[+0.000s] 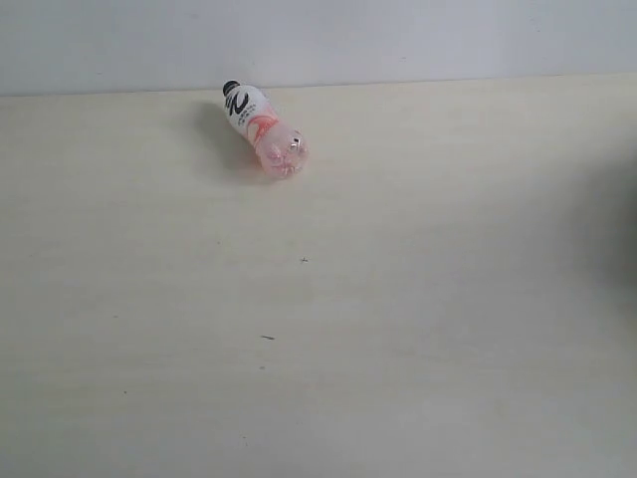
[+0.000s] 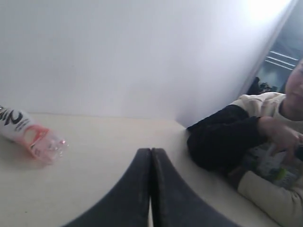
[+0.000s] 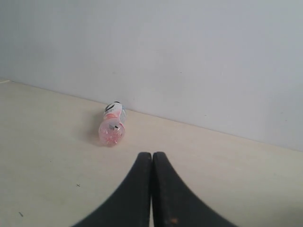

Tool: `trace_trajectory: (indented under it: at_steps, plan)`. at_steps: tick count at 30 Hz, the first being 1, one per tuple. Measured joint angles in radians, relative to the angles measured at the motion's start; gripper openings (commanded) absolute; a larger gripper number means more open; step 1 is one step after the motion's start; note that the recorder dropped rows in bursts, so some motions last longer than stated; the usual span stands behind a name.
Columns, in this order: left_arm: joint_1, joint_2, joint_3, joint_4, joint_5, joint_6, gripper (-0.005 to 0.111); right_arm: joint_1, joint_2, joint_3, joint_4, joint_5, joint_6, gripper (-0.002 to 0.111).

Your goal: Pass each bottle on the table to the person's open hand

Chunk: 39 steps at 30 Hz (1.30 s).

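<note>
One bottle on desk: we see a single pinkish bottle (image 1: 264,130) with a black cap, lying on its side near the far edge of the desk (image 1: 418,349), close to the wall.
Other bottles: none visible on the desk in any view; we judge they have already gone to the person, though we cannot confirm it.
Person: seated beside the desk in the left wrist view, black sleeve (image 2: 227,137) at its edge; hand (image 2: 281,135) drawn in toward the body, not offered palm up. Something green near the lap is too blurred to identify.
Left tool (image 2: 151,150): jaws together, empty, well apart from the bottle.
Right tool (image 3: 152,153): jaws together, empty, bottle ahead and well apart.
Progress: we judge the task near its end; what is left is grasping this last bottle and passing it once a palm is offered.
</note>
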Motion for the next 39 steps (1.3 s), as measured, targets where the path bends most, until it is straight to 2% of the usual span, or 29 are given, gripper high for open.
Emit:
trace_trajectory:
  at_steps: [6, 9, 12, 20, 39]
  plan:
    - [0.000, -0.136, 0.038, 0.002, -0.225, 0.119, 0.000, 0.000, 0.000, 0.000, 0.000, 0.000, 0.000, 0.001]
    - [0.000, -0.140, 0.042, 0.006, -0.332, 0.186, 0.000, 0.000, 0.000, 0.000, 0.000, 0.000, 0.000, 0.001]
    - [0.000, -0.140, 0.045, 0.012, -0.380, 0.221, 0.000, 0.000, 0.000, 0.000, 0.000, 0.000, 0.002, 0.001]
    - [0.000, -0.140, 0.051, 0.020, -0.324, 0.243, 0.000, 0.000, 0.000, 0.000, 0.000, 0.000, 0.002, 0.001]
    - [0.000, -0.140, 0.051, 0.020, -0.324, 0.243, 0.000, 0.000, 0.000, 0.000, 0.000, 0.000, 0.002, 0.001]
